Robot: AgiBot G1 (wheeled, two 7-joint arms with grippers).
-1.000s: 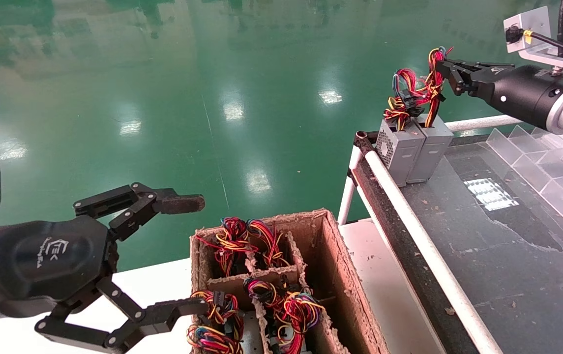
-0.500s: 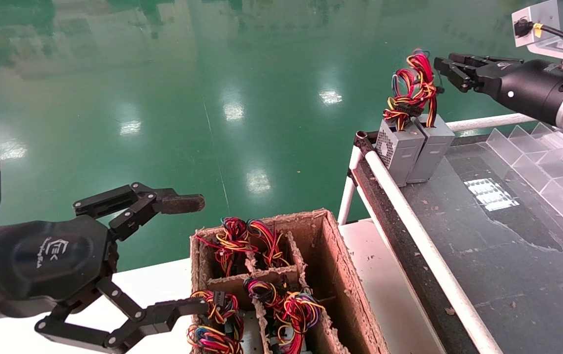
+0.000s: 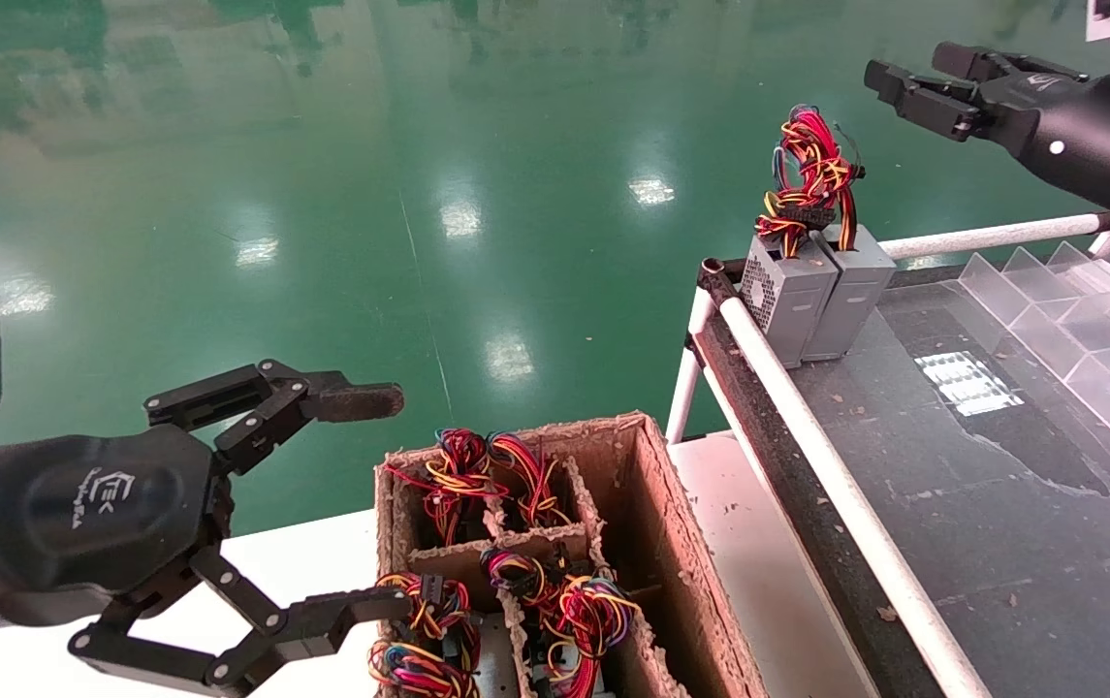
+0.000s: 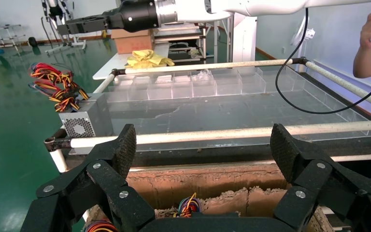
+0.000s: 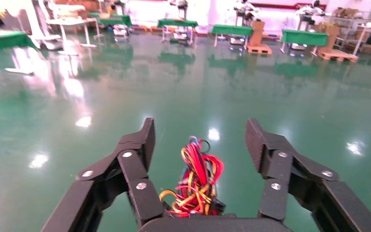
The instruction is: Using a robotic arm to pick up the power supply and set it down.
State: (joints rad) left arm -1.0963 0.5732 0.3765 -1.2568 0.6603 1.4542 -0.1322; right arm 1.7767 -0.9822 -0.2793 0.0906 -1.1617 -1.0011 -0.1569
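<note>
While the left gripper (image 3: 375,504) idles spread, the right gripper (image 3: 889,82) hovers above the power supply (image 3: 845,291); jaws spread.

left claw (image 4: 200,159): spread wide | power supply (image 4: 84,121): on bench corner | crate (image 4: 212,181): below

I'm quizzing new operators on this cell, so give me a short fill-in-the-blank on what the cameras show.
1. The right gripper is ____ and holds nothing.
2. The power supply stands on the dark table next to ____ other grey box.
3. The left gripper hangs open by the ____ crate.

Missing: open; one; cardboard
</note>
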